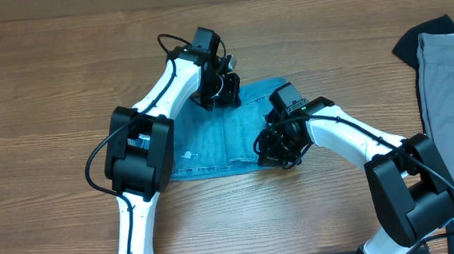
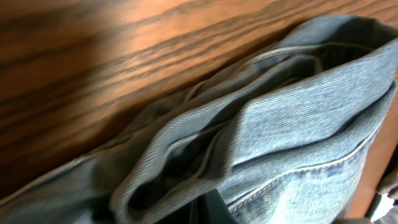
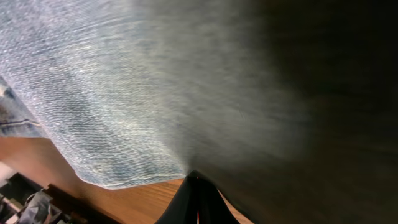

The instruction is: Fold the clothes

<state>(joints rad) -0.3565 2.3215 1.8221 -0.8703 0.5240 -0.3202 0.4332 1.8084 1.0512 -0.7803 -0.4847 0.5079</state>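
Note:
The light blue jeans (image 1: 212,140) lie folded in a compact block at the table's middle, a small white mark (image 1: 187,154) on their left part. My left gripper (image 1: 224,91) is at their far edge, shut on bunched denim folds (image 2: 298,130); only its dark fingertips (image 2: 214,208) show in the left wrist view. My right gripper (image 1: 281,151) is at the near right corner of the jeans. In the right wrist view its fingers (image 3: 198,199) meet in a point, pinching the denim (image 3: 112,81) at its edge above the wood.
Plain grey trousers (image 1: 449,87) lie at the right edge of the table, on top of a black garment (image 1: 429,31). Bare wooden table (image 1: 48,91) surrounds the jeans on the left, far and near sides.

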